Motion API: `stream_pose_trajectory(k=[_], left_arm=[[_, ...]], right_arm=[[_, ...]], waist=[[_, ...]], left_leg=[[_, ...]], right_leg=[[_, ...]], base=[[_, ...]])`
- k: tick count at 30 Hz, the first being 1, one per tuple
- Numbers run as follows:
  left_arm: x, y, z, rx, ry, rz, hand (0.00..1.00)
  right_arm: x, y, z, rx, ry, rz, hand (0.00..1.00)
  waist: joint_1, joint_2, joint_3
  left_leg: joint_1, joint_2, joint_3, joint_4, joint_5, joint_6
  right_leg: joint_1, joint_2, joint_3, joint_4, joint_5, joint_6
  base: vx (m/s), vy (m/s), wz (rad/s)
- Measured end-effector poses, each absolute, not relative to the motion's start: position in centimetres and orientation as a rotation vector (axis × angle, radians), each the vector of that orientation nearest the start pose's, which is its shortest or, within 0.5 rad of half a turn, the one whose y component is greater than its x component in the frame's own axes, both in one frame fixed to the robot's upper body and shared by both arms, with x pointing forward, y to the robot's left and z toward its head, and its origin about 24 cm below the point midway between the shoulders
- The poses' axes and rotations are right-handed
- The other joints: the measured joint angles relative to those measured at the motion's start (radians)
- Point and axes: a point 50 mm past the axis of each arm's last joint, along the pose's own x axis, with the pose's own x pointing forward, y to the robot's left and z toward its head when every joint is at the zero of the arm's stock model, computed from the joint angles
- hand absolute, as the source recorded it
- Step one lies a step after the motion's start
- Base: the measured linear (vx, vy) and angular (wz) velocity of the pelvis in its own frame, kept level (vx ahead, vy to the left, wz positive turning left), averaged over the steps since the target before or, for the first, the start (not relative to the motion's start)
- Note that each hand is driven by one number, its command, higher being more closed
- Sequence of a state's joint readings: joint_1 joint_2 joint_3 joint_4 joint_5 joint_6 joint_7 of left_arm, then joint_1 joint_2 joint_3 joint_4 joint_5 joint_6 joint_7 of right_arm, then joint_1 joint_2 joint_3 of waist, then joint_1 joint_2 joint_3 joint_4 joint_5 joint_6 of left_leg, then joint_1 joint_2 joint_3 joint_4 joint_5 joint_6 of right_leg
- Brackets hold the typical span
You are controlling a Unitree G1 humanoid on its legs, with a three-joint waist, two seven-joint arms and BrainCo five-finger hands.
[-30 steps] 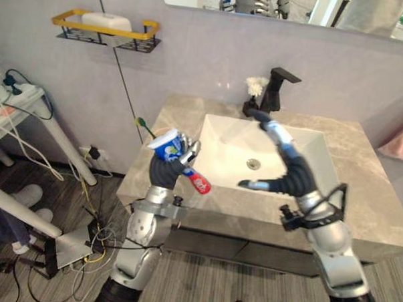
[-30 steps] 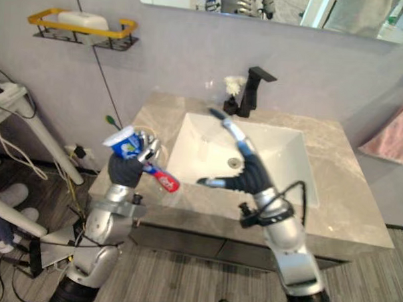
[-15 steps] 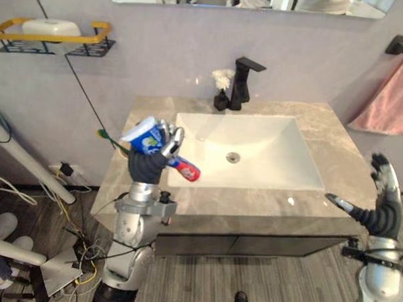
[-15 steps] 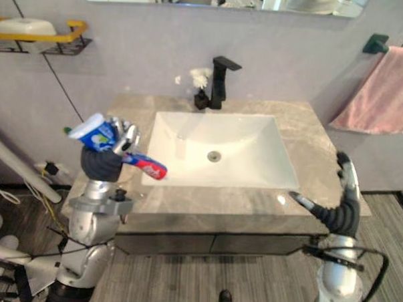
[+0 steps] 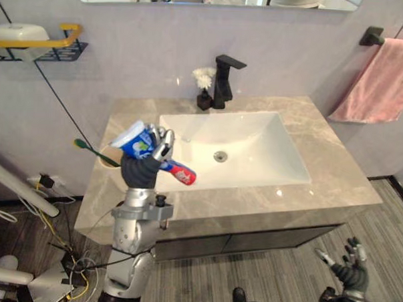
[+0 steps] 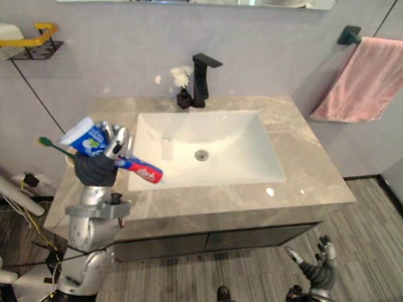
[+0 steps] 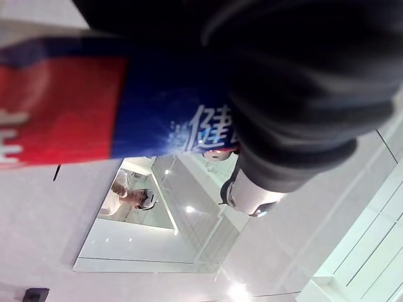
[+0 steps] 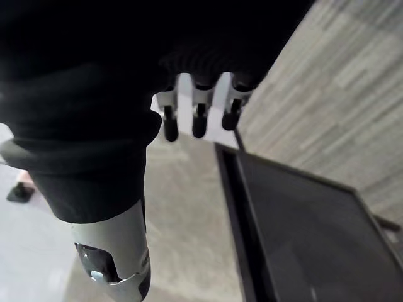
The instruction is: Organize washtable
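My left hand (image 5: 142, 170) is raised over the left part of the stone countertop (image 5: 328, 166), shut on a blue, white and red toothpaste tube (image 5: 138, 141). The tube's red end (image 6: 144, 170) juts toward the white sink basin (image 5: 248, 150). In the left wrist view the tube (image 7: 94, 107) lies right against the dark hand (image 7: 302, 94). A green toothbrush (image 5: 86, 146) leans in a cup behind that hand. My right hand (image 5: 351, 270) hangs low at the right, just below the counter top, with fingers (image 8: 198, 116) straight and holding nothing.
A black faucet (image 5: 225, 78) stands behind the basin with a small white-tufted item (image 5: 203, 79) beside it. A pink towel (image 5: 385, 79) hangs on the right wall. A yellow wall shelf (image 5: 56, 43) at the left carries a white dish (image 5: 19, 31). Dark cabinet fronts run under the counter.
My right hand has dropped from beside the counter's right edge to just below the counter top. The view has shifted to the right. My left hand still holds the tube.
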State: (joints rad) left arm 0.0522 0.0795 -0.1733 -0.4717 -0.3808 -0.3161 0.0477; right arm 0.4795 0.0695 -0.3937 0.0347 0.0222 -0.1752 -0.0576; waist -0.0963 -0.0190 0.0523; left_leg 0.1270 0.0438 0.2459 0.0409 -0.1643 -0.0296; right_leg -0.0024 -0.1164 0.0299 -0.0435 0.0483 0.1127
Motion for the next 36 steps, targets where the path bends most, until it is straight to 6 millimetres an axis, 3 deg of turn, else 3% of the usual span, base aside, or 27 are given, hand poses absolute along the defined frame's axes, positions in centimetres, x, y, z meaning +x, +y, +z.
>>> stream_pose_trajectory(k=[6,13,19,26,31,36], left_arm=[[21.2,12.7,16.0,-0.405,-0.674,-0.164,1.00],[22.2,12.2,18.3,-0.293,-0.785,-0.156,1.00],[23.6,12.6,19.2,-0.159,-0.824,-0.132,1.00],[24.6,14.2,19.9,-0.014,-0.860,-0.041,1.00],[25.2,15.5,21.0,0.077,-0.903,0.022,1.00],[26.3,17.0,20.9,0.147,-0.865,0.096,1.00]], right_arm=[[9.8,-23.3,-5.8,0.014,0.437,-0.477,0.00],[7.9,-20.8,-9.7,0.079,0.647,-0.361,0.00],[6.6,-19.4,-12.1,0.111,0.781,-0.297,0.00],[5.4,-19.6,-13.0,0.105,0.855,-0.292,0.00],[5.7,-19.7,-13.0,0.112,0.852,-0.278,0.00],[5.8,-19.5,-13.4,0.122,0.870,-0.269,0.00]], waist=[[0.002,0.003,-0.004],[0.002,0.016,-0.023],[0.006,0.004,-0.031],[0.003,-0.015,-0.037],[0.002,-0.031,-0.043],[0.001,-0.037,-0.043]], left_leg=[[-0.001,0.001,-0.002,-0.001,0.001,0.000],[-0.004,-0.002,-0.030,0.009,0.002,0.001],[-0.010,-0.010,-0.059,0.013,0.015,0.003],[-0.018,-0.013,-0.076,0.012,0.021,0.004],[-0.026,-0.024,-0.081,0.012,0.022,0.005],[-0.035,-0.025,-0.090,0.012,0.022,0.005]], right_leg=[[0.000,0.000,-0.002,0.007,-0.001,0.001],[0.008,-0.004,-0.028,0.007,-0.001,0.001],[0.018,-0.014,-0.052,0.005,-0.002,0.000],[0.018,-0.021,-0.058,0.004,-0.002,0.000],[0.017,-0.026,-0.064,-0.005,0.000,0.002],[0.017,-0.027,-0.074,-0.013,0.001,0.003]], base=[[-0.05,-0.030,0.01],[-0.01,-0.032,0.10],[-0.05,-0.029,0.15],[-0.05,-0.027,0.06],[0.00,-0.009,0.04],[0.01,-0.017,0.05]])
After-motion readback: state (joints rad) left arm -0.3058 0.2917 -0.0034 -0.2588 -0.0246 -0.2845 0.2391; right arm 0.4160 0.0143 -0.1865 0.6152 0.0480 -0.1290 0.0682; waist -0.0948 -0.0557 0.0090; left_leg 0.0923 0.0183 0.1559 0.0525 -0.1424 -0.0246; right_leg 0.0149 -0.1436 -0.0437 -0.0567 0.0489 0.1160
